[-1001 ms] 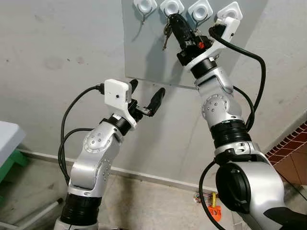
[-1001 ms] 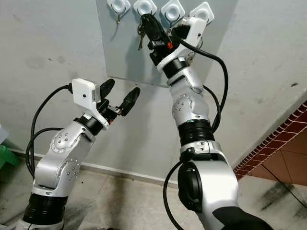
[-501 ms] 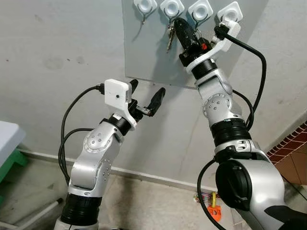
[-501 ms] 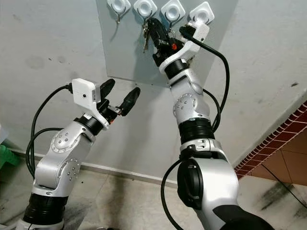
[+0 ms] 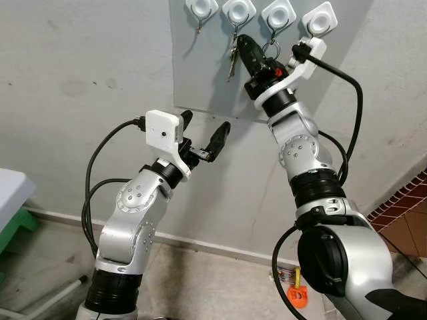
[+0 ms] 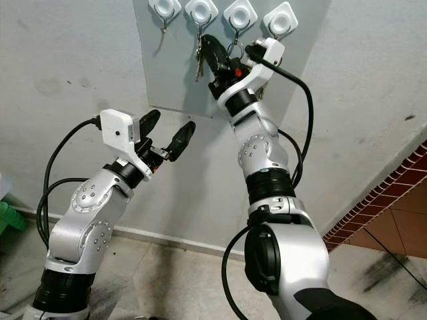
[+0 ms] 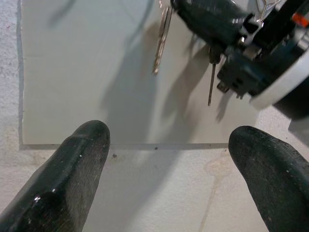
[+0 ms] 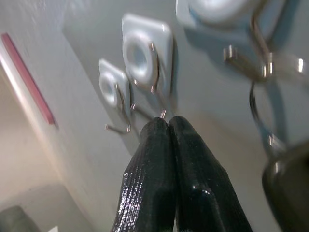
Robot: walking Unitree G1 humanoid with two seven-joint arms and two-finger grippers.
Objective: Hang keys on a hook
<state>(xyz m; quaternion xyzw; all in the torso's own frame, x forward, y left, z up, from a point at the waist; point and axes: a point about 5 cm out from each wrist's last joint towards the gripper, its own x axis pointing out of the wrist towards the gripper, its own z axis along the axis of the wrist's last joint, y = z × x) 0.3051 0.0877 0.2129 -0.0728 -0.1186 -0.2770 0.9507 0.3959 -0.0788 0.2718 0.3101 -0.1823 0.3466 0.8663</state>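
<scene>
Right gripper is raised against the grey wall panel, jaws pressed together, tips just under the second white hook in a row of four. Keys dangle at 7 o'clock of that hook, right beside the jaw tips; can't tell whether the ring sits on the hook or is pinched. Left gripper hovers off the panel's lower edge, at 7 o'clock from the keys, jaws wide, holding nothing.
</scene>
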